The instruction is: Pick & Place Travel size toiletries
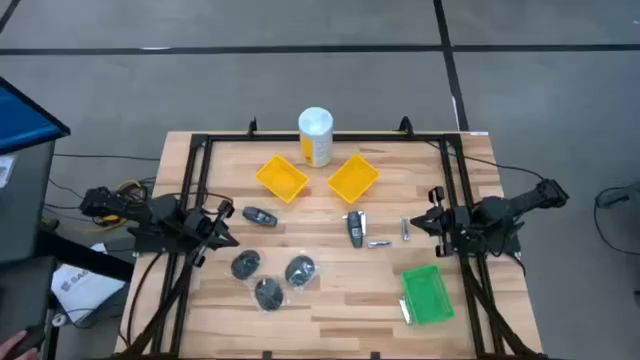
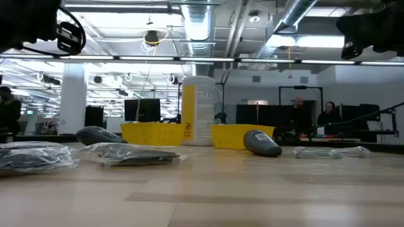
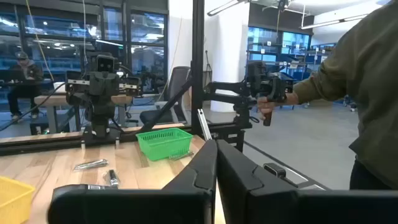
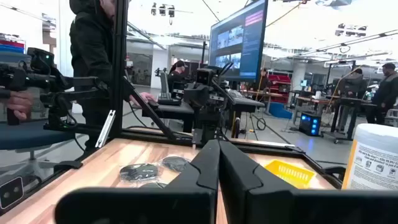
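Three dark round discs in clear wrap (image 1: 245, 264) (image 1: 268, 293) (image 1: 299, 270) lie flat on the near-left part of the table; the right wrist view also shows discs (image 4: 140, 171). One black oblong piece (image 1: 260, 215) lies just right of my left gripper (image 1: 225, 215). The other (image 1: 355, 228) lies mid-table, next to small silver pieces (image 1: 378, 243) (image 1: 405, 230). My right gripper (image 1: 432, 215) hovers right of them. Both grippers are shut and hold nothing; their fingers meet in the wrist views (image 3: 216, 162) (image 4: 217, 165).
Two square yellow trays (image 1: 281, 177) (image 1: 353, 178) and a tall white-capped yellow canister (image 1: 315, 137) stand toward the far edge. A green basket (image 1: 428, 293) sits near-right. A black frame rims the table. A person in a dark sleeve (image 3: 348, 68) stands beside the table.
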Motion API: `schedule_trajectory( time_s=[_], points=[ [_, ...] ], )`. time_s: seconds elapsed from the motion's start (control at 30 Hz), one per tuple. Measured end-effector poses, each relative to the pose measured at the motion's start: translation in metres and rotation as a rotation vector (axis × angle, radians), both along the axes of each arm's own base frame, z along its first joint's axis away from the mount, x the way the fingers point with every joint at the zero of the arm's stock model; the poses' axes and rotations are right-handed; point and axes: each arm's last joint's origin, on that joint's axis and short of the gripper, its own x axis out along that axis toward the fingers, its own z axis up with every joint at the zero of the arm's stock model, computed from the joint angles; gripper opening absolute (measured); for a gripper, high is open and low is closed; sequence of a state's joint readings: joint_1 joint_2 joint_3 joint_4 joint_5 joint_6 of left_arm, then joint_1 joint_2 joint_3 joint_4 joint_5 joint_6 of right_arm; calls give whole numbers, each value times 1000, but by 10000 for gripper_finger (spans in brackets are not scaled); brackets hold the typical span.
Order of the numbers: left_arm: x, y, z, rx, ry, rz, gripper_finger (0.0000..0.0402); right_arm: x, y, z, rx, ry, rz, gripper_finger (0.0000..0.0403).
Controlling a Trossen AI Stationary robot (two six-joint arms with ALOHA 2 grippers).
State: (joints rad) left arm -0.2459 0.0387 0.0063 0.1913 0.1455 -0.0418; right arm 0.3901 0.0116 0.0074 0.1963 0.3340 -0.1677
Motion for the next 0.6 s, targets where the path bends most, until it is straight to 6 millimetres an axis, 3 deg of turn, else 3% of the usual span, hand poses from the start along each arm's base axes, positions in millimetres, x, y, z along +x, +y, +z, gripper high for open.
schedule_trajectory(
  time_s=[0.43,0.6],
  points=[
    [0,0,2,-17,-19,3,2,0,0,1,5,-8,-4,0],
    [-5,2,20,-109,-186,24,2,-4,-2,17,70,-153,-13,0]
  ],
)
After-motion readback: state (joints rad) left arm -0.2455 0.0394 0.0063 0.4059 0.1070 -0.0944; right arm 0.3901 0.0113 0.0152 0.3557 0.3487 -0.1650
